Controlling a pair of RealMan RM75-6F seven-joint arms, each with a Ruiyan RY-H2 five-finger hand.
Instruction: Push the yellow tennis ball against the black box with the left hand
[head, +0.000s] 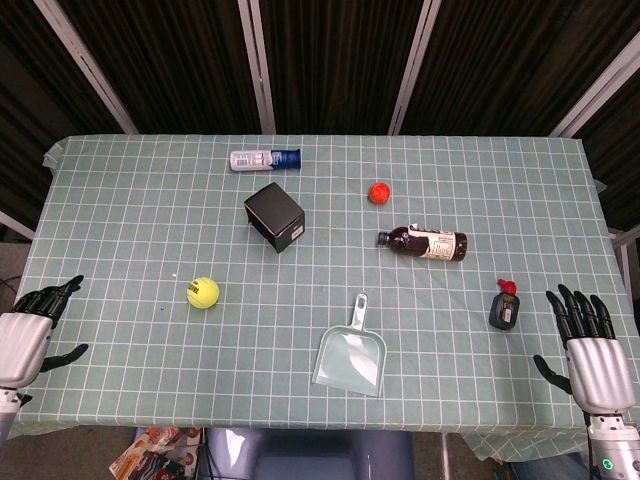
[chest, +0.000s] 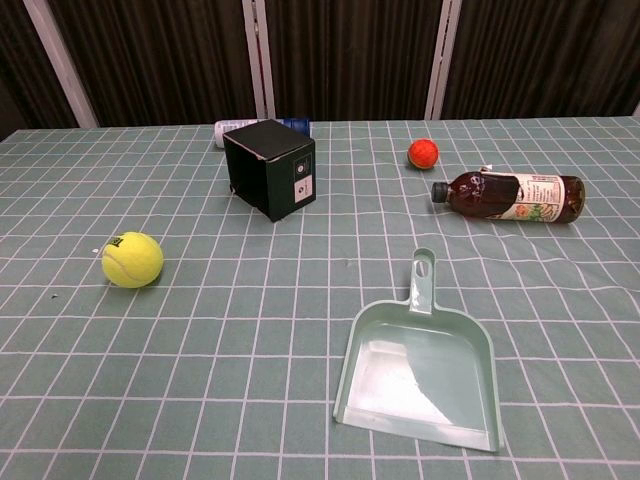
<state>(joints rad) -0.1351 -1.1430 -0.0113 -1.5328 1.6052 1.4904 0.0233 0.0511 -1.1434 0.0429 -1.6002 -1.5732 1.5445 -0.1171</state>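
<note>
A yellow tennis ball (head: 203, 292) is seen resting on the bench, well apart from the spread fingers (head: 60, 292) of the left hand (head: 30, 325), out past their tips. A black box (head: 274, 217), set upright and turned corner-on, lies farther beyond the ball, not touching it.

On the table: one yellow tennis ball (head: 202, 292), one black box (head: 275, 217), one orange ball (head: 378, 192), three bottles (head: 422, 243) and one dustpan (head: 353, 356).

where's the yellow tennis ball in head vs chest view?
Head view: yellow tennis ball left of centre, nearer the robot than the black box.
Chest view: ball far left, mid-height.
Shared landmark: the black box, up and to the right of the ball in both.
</note>
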